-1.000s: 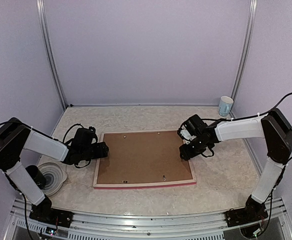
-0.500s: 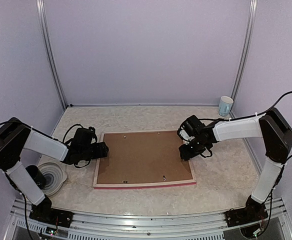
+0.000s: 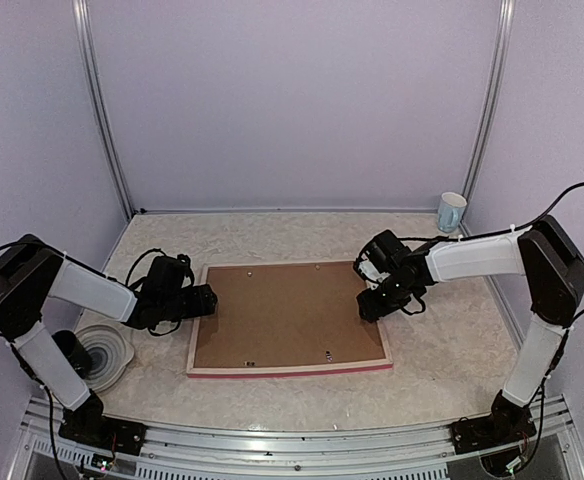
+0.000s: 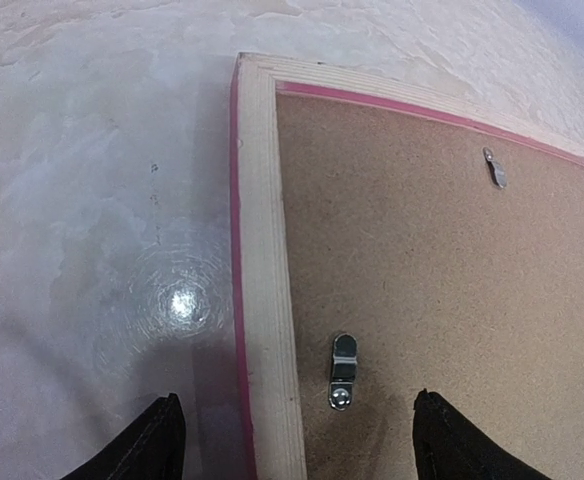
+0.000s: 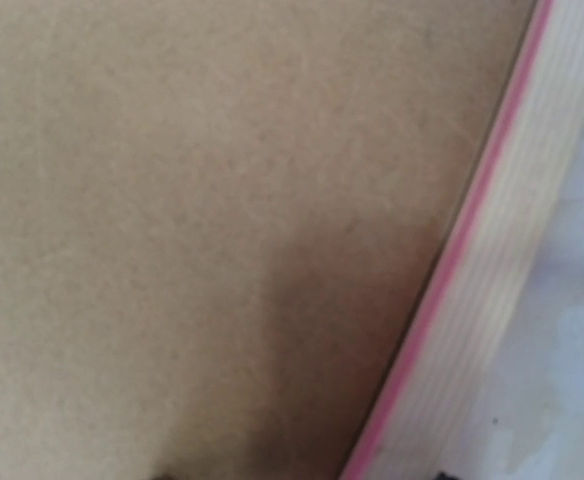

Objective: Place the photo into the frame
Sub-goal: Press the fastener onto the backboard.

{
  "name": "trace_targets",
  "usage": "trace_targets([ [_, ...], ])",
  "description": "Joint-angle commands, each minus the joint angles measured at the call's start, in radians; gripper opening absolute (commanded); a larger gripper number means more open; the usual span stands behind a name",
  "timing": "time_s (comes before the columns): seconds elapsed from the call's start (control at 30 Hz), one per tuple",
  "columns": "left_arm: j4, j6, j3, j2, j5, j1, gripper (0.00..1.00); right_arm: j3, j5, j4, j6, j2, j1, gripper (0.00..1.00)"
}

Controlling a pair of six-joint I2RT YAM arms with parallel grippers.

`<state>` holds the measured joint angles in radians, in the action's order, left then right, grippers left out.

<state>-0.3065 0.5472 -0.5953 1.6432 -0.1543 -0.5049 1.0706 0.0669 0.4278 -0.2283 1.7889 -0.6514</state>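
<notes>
The frame (image 3: 290,369) lies back up on the table, pale wood rails with a pink-red outer edge. The brown backing board (image 3: 287,315) fills it. The photo is hidden. My left gripper (image 3: 204,300) sits low at the frame's left edge. In the left wrist view it is open (image 4: 296,400), its tips straddling the left rail (image 4: 262,250) and a small metal clip (image 4: 343,370) on the board (image 4: 442,280). My right gripper (image 3: 370,305) hovers very close over the frame's right edge. Only its tips (image 5: 302,476) show, set apart over the board (image 5: 192,200) and the rail (image 5: 502,290).
A pale mug (image 3: 451,211) stands at the back right corner. A white round object (image 3: 102,352) lies by the left arm's base. Another metal clip (image 4: 494,170) sits near the board's far edge. Purple walls close in three sides.
The right gripper has shifted slightly left over the frame's right edge. The left arm and the frame have not moved.
</notes>
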Motion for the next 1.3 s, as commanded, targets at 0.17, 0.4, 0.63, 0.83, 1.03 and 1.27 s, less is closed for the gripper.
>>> trace_targets([
  [0.17, -0.021, 0.005, 0.011, 0.01, 0.018, 0.006, 0.77, -0.015, 0.023, 0.133, 0.012, 0.056, -0.006, 0.54],
  [0.4, -0.013, 0.007, 0.003, 0.027, 0.019, 0.006, 0.77, -0.023, 0.057, 0.134, 0.003, 0.079, -0.007, 0.49],
  [0.63, -0.006, 0.007, -0.001, 0.034, 0.018, 0.006, 0.77, -0.029, 0.056, 0.138, 0.01, 0.081, -0.006, 0.44],
  [0.83, -0.005, 0.007, -0.002, 0.032, 0.017, 0.006, 0.77, -0.042, 0.059, 0.155, 0.019, 0.069, -0.007, 0.41],
  [1.03, -0.003, 0.007, 0.0, 0.027, 0.016, 0.008, 0.77, -0.041, 0.083, 0.193, 0.034, 0.056, -0.007, 0.37],
  [1.27, -0.002, 0.008, 0.002, 0.025, 0.015, 0.011, 0.77, -0.036, 0.093, 0.24, 0.061, 0.046, -0.007, 0.32],
])
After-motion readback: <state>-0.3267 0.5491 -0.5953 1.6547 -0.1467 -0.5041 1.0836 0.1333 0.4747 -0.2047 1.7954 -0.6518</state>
